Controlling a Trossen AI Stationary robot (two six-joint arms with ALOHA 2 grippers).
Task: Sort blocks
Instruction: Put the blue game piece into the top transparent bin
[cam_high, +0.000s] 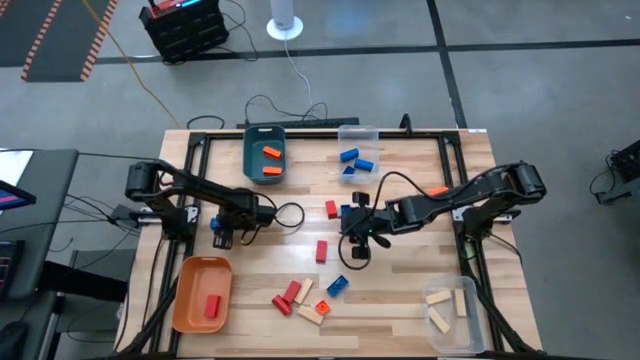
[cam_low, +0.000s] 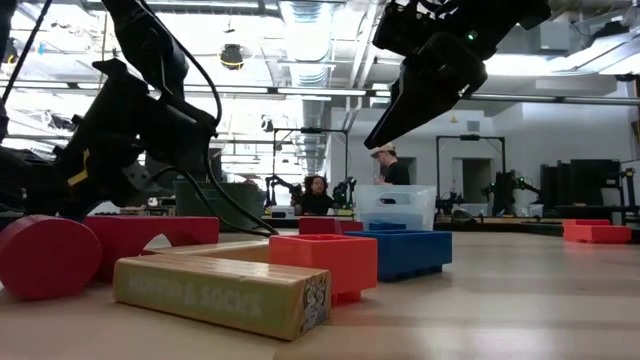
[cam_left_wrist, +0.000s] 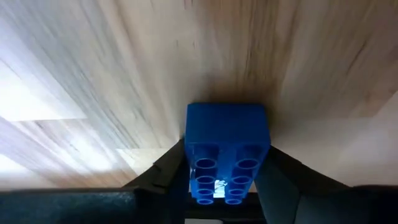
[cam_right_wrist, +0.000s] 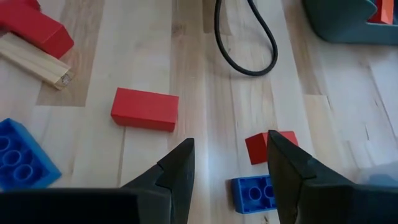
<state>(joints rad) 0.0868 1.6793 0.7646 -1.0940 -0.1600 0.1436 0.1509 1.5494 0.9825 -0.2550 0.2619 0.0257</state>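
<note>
While you look down from above, you see four bins on the pale planked wooden worktop (cam_high: 400, 300): the teal plastic bin (cam_high: 264, 155) holds two orange blocks (cam_high: 271, 152), the clear bin at the far edge (cam_high: 358, 135) has blue blocks (cam_high: 349, 156) in and beside it, the shallow orange tray (cam_high: 200, 292) holds one red block (cam_high: 212, 306), and the clear tub at the near right corner (cam_high: 449, 312) holds pale natural-wood blocks (cam_high: 438, 297).

Your left claw (cam_left_wrist: 224, 186) is closed on a blue studded plastic brick (cam_left_wrist: 226, 149) (its round sockets face the wrist camera), just above the boards. Your right claw (cam_right_wrist: 229, 165) stands open over mid-worktop, holding nothing; a smooth red rectangular block (cam_right_wrist: 145, 109) lies near it, beside a black cable loop (cam_right_wrist: 244, 43). More red, blue and wood blocks (cam_high: 305, 297) sit clustered near the front edge.
</note>
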